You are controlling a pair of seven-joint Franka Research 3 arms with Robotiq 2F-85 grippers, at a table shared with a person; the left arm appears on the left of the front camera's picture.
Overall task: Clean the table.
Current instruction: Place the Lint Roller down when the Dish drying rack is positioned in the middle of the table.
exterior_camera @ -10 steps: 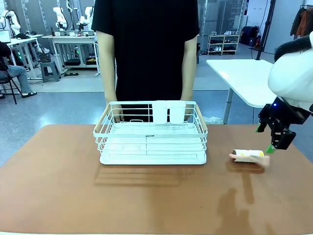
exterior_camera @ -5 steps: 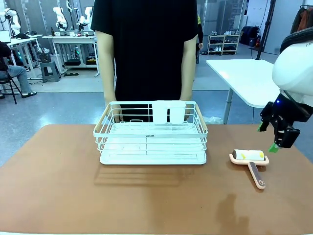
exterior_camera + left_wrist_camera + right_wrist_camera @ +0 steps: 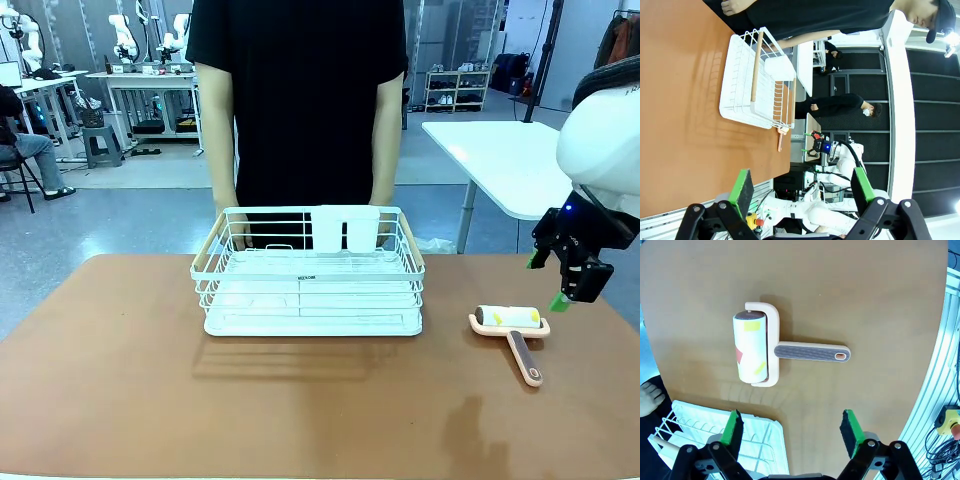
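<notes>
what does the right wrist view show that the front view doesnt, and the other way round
Right wrist view alone: the lint roller from straight above, with yellow and red scraps stuck on its sheet, the ribbed handle pointing away from the roll, and the right gripper with jaws wide apart and nothing between them.

Front view alone: the chest of the person standing behind the wire rack, and a white side table.

Both: the lint roller lying on the brown table, and part of the rack.

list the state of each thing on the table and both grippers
lint roller: lying flat on the table, handle toward the robot, not held
wire rack: upright, nothing visible on its tray
right gripper: open, above the table beside the roller
left gripper: open, holding nothing
</notes>
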